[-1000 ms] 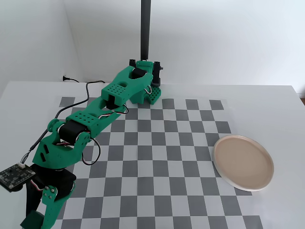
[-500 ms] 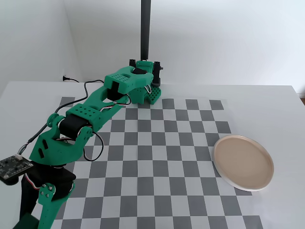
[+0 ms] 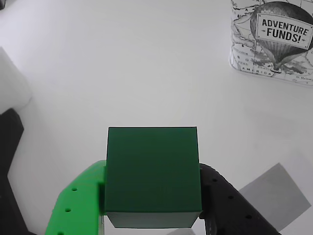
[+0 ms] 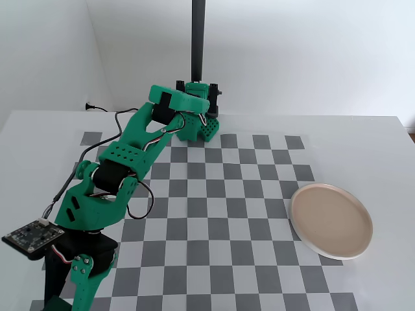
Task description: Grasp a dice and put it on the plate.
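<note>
Across the fixed view spreads the white tabletop (image 4: 382, 149) with its checker mat (image 4: 214, 220); the green arm (image 4: 123, 168) reaches to the lower left. At right lies the plate (image 4: 332, 220), bare. Low in the wrist view's centre, the dice (image 3: 152, 171) sits clamped between the tool's (image 3: 151, 205) green finger on its left and black finger on its right. An "Adventure Funds!" tin (image 3: 274, 39) stands upper right.

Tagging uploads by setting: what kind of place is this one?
Probably a hobby or home desk rig, not a lab. A white table with a printed checkerboard mat against plain white walls, a bare circuit board by the arm's gripper, and an "Adventure Funds!" tin in the wrist view.
</note>
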Available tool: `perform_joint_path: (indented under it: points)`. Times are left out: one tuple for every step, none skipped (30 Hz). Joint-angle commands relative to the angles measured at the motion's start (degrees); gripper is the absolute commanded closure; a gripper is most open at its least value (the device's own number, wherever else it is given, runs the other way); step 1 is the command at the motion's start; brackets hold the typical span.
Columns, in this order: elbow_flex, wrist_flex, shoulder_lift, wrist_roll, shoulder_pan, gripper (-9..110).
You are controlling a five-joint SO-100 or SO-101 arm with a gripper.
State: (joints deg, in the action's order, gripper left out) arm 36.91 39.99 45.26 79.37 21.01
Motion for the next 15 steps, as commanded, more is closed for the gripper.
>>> perform_joint_path:
  points:
    - [6.5,-6.0,14.1,0.3,-1.7,106]
    - [8.3,-7.0,14.9,0.4,-1.9,106]
    - [9.8,-7.6,15.8,0.5,-2.2,106]
    - [11.4,-8.3,16.6,0.6,-2.5,106]
    - [13.0,-9.1,17.5,0.7,-2.9,106]
    - [14.8,-9.8,18.5,0.8,-3.3,106]
    - [16.5,-10.8,19.2,0.9,-3.7,106]
    - [18.5,-12.0,20.3,1.1,-4.1,106]
    - [20.4,-13.0,21.1,1.1,-4.5,106]
    - [22.0,-14.0,21.9,1.2,-4.9,106]
    - [23.6,-14.9,22.8,1.3,-5.4,106]
    - [25.2,-15.6,23.5,1.4,-5.9,106]
    - [26.8,-16.3,24.3,1.4,-6.3,106]
    - [28.3,-17.1,25.0,1.5,-6.9,106]
    - [29.8,-17.8,25.7,1.6,-7.4,106]
